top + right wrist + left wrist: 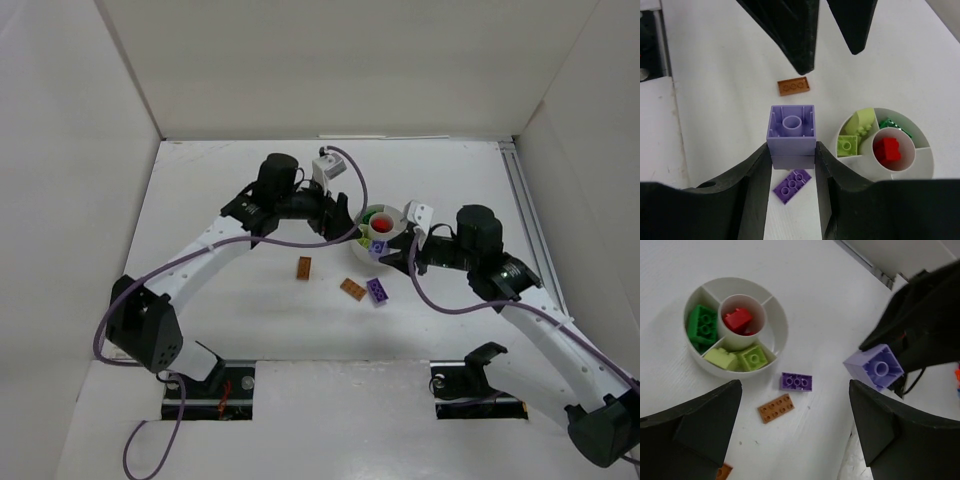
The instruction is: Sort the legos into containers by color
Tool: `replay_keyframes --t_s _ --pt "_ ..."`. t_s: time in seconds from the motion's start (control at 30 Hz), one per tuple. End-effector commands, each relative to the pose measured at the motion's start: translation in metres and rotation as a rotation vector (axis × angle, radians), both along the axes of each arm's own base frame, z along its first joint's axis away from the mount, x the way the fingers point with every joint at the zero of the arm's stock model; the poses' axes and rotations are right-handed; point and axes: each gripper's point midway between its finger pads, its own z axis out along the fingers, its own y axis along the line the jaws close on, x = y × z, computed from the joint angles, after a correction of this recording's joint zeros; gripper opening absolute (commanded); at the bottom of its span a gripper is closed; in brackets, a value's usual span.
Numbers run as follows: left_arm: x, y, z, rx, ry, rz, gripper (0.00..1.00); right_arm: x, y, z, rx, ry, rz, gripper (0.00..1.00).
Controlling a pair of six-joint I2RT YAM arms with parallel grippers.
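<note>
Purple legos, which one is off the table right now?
The pale lilac square brick, pinched in the right gripper with its hollow underside showing. The darker purple flat brick lies loose on the table.

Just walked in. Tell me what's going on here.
Lego bricks are being sorted by colour into a round white tub. The right tool is shut on a pale purple brick, held above the table beside the tub. The left tool is open and holds nothing. Green bricks, a red brick and yellow-green bricks are already in separate compartments. A darker purple brick and two orange-brown bricks lie loose on the table.
</note>
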Motion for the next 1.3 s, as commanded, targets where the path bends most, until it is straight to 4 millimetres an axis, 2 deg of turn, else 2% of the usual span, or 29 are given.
replay_keyframes --t_s 0.0,0.13,0.27,0.33,0.4,0.43,0.5,0.53,0.6,0.7,0.87,0.97,1.0,1.07,1.17,1.27 --pt "-0.032 -0.006 0.04 -0.125 -0.18 -0.184 0.85 -0.018 0.01 0.017 0.056 -0.094 0.168 0.01" --pt "-0.046 -0.007 0.043 -0.145 -0.23 -0.231 0.85 -0.022 0.007 0.022 0.07 -0.117 0.206 0.0" --pt "-0.049 -0.011 0.042 -0.15 -0.227 -0.251 0.87 -0.016 0.008 0.023 0.067 -0.105 0.189 0.0" --pt "-0.047 -0.018 0.034 -0.139 -0.232 -0.281 0.87 -0.012 0.01 0.022 0.067 -0.082 0.186 0.0" --pt "-0.06 -0.032 0.027 -0.122 -0.217 -0.344 0.89 -0.013 0.013 0.032 0.081 -0.096 0.207 0.0" --pt "-0.057 -0.039 0.027 -0.113 -0.219 -0.36 0.89 -0.013 0.014 0.026 0.075 -0.06 0.205 0.0" --pt "-0.061 -0.046 0.025 -0.098 -0.248 -0.4 0.87 -0.01 0.015 0.027 0.075 -0.059 0.204 0.0" --pt "-0.061 -0.046 0.027 -0.096 -0.256 -0.404 0.84 -0.01 0.015 0.031 0.081 -0.056 0.202 0.0" --pt "-0.06 -0.047 0.026 -0.093 -0.273 -0.42 0.75 -0.004 0.012 0.026 0.071 -0.031 0.166 0.0" --pt "-0.066 -0.049 0.025 -0.095 -0.279 -0.445 0.71 0.001 0.011 0.027 0.071 -0.015 0.139 0.0" --pt "-0.082 -0.056 0.017 -0.059 -0.329 -0.492 0.55 0.011 0.012 0.029 0.074 0.029 0.094 0.0" --pt "-0.085 -0.058 0.019 -0.059 -0.354 -0.51 0.5 0.015 0.014 0.027 0.069 0.04 0.094 0.0" --pt "-0.084 -0.059 0.024 -0.065 -0.363 -0.509 0.47 0.015 0.014 0.032 0.073 0.031 0.094 0.0" --pt "-0.085 -0.058 0.022 -0.06 -0.355 -0.51 0.35 0.014 0.015 0.027 0.069 0.05 0.102 0.0" --pt "-0.086 -0.057 0.031 -0.074 -0.379 -0.508 0.25 0.013 0.013 0.022 0.052 0.069 0.095 0.0" --pt "-0.085 -0.053 0.034 -0.069 -0.405 -0.493 0.24 0.009 0.008 0.014 0.017 0.072 0.095 0.0"
